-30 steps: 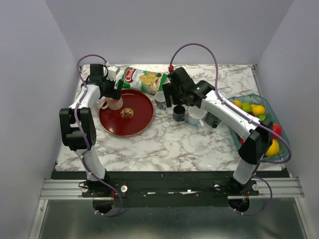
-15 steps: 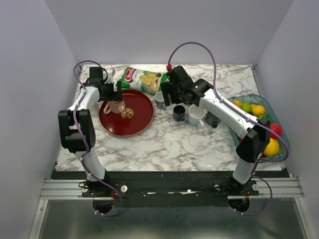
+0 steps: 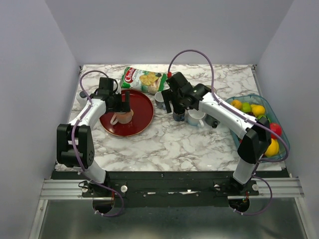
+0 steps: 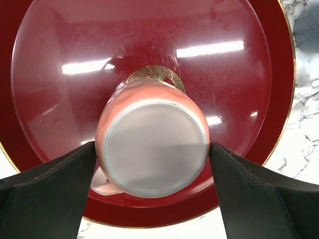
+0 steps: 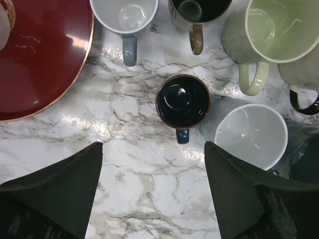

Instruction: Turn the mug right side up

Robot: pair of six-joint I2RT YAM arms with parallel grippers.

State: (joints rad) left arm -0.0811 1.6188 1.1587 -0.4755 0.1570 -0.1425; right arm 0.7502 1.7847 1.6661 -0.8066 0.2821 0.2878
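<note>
Where the plate (image 3: 142,107) lies: chip bag (image 3: 144,78) behind it, cups (image 3: 195,117) to its right.
Mug (image 4: 149,134): over the plate, pinched by left gripper (image 4: 152,147).
Right gripper (image 5: 153,144): spread, right of plate.

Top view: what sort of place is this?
Probably a lab test booth, not a real kitchen: plain white walls box in a marble-look table holding mugs, a red plate and a chip bag.
</note>
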